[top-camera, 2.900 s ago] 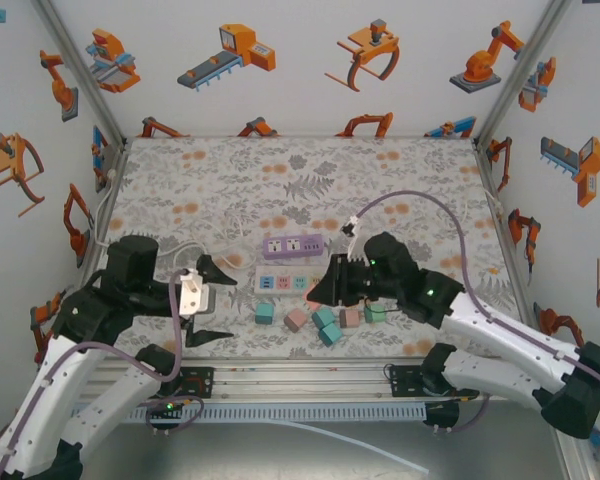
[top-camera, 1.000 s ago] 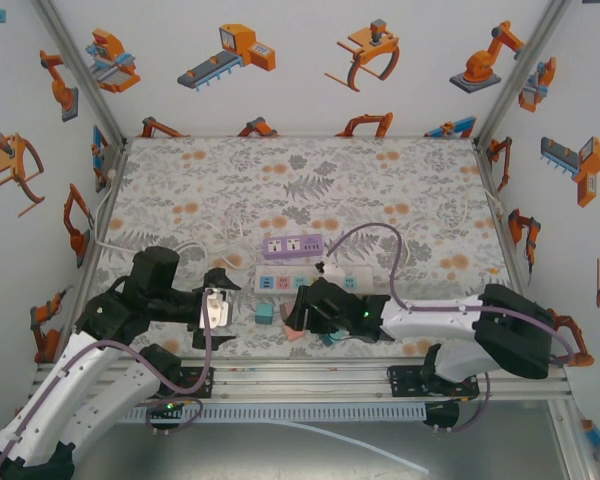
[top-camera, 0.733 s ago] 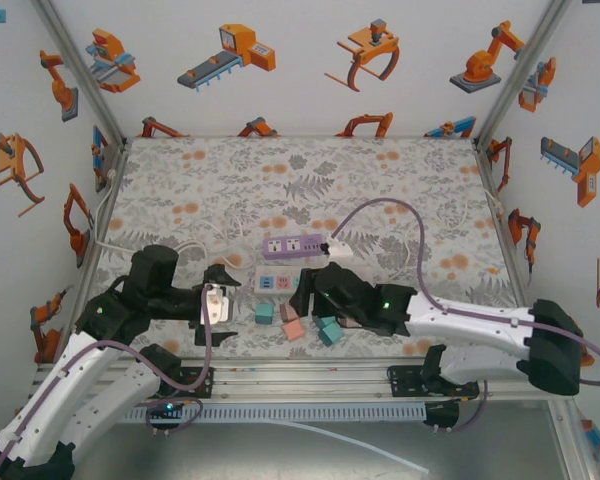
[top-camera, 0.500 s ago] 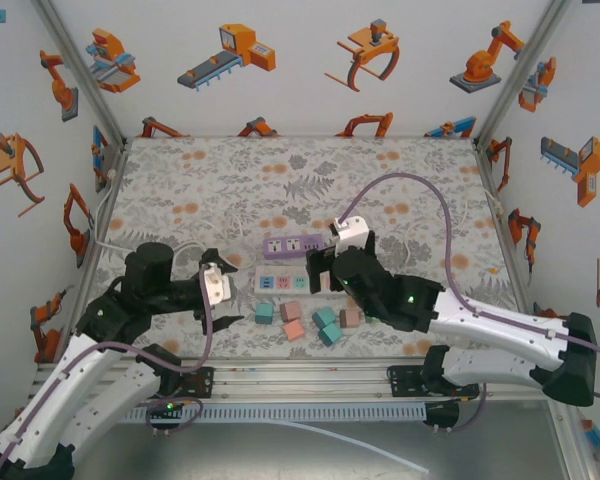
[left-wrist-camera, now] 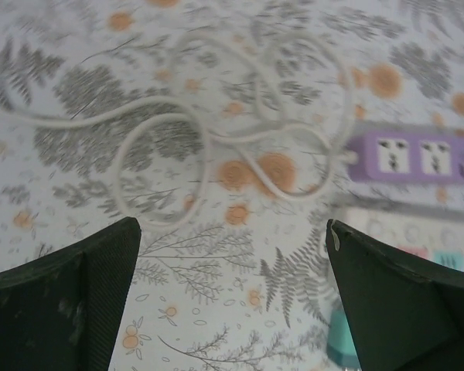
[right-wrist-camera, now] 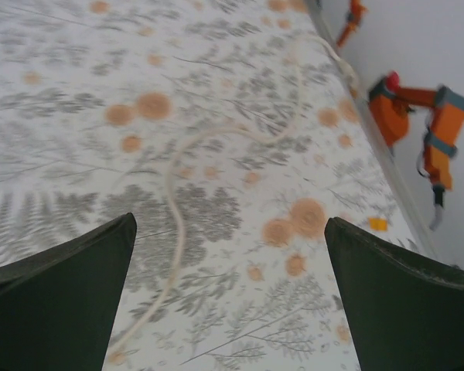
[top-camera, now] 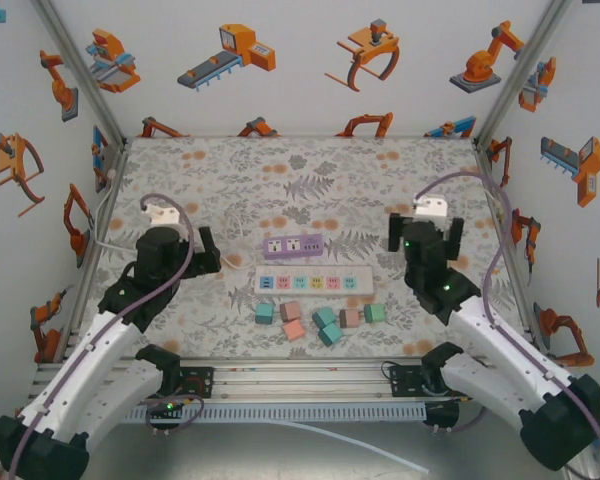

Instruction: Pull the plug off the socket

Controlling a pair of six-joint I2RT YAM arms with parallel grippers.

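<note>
1. The purple socket strip point(top-camera: 292, 246) lies flat on the counter point(top-camera: 230, 180), ahead of the left tool point(left-wrist-camera: 232, 232) and off to its right. The two white socket faces seen from the left wrist are uncovered.
2. A white cord point(left-wrist-camera: 193, 131) leaves the strip's near end. It lies in loose loops on the counter, straight ahead of the gap in the left tool.
3. A white socket strip point(top-camera: 312, 284) with coloured faces lies parallel to the purple one and just beside it, between the two tools. I cannot make out a plug on either strip.
4. Small blocks point(top-camera: 325, 318) in teal, pink and green sit in a loose cluster on the near side of the white strip.
5. The left tool is spread wide with nothing between its fingers. It hangs above the counter and is aimed toward the strips.
6. The right tool point(right-wrist-camera: 228, 222) is also spread wide and empty. It is raised and faces the far right side of the counter, where a thin white cable point(right-wrist-camera: 174, 178) runs across the surface ahead of it.
7. The counter has a grey fern and orange flower print. The walls point(top-camera: 300, 90) are white with orange robot pictures.
</note>
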